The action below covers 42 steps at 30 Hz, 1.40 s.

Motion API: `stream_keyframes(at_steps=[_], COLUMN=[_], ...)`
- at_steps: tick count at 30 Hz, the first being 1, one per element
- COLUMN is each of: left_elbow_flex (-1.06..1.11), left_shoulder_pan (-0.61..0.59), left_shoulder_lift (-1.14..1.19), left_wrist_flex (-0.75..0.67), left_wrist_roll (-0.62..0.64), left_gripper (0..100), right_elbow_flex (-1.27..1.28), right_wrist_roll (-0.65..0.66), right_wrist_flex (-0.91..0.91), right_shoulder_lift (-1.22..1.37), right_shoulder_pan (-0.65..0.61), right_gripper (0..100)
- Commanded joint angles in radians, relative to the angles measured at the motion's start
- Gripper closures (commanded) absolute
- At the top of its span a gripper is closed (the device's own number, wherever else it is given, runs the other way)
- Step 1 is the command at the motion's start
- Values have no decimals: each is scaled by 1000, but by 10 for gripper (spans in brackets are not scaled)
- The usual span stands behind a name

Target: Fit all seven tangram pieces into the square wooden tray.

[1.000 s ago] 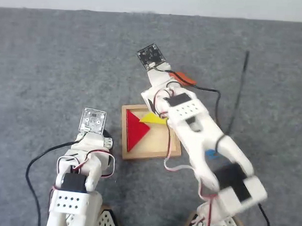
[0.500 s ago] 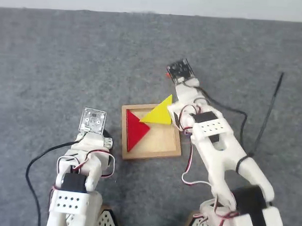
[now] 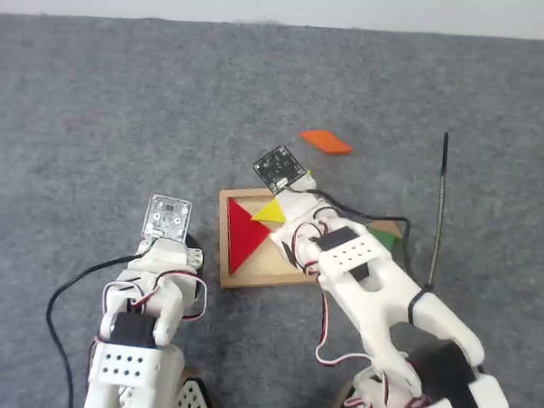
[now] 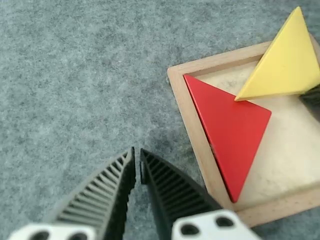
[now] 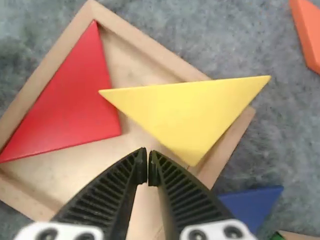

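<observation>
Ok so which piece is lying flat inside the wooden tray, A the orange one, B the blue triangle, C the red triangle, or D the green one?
C: the red triangle lies flat in the tray along its rim; the orange piece sits on the carpet outside.

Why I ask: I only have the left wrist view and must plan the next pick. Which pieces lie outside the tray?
Observer: An orange piece lies on the carpet beyond the tray, as the high view shows.
Operator: Anything closer to the tray?
Observer: A blue piece lies on the carpet close beside the tray, seen from the right wrist.
Operator: Is the right gripper holding the yellow triangle?
Observer: No. The right gripper is shut, with its tips just off the edge of the yellow triangle, not clamped on it.
</observation>
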Motion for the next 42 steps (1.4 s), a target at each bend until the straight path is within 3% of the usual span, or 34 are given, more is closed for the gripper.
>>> stream_keyframes(at_steps=[1,19,42], left_elbow_flex=[-8,-8,-8], left_shoulder_pan=[-5,-5,-5], left_shoulder_lift=[-12,-12,-12], left_wrist_flex=[2,2,2], left_wrist_roll=[3,3,3], left_gripper=[986,986,986], right_elbow_flex=[-12,-15,-295], right_wrist_roll=[14,14,12], right_wrist_flex=[-2,-33,-41], right_shoulder_lift=[-59,-27,272], right_shoulder_pan=[-16,-16,-21], right_gripper=[992,992,991])
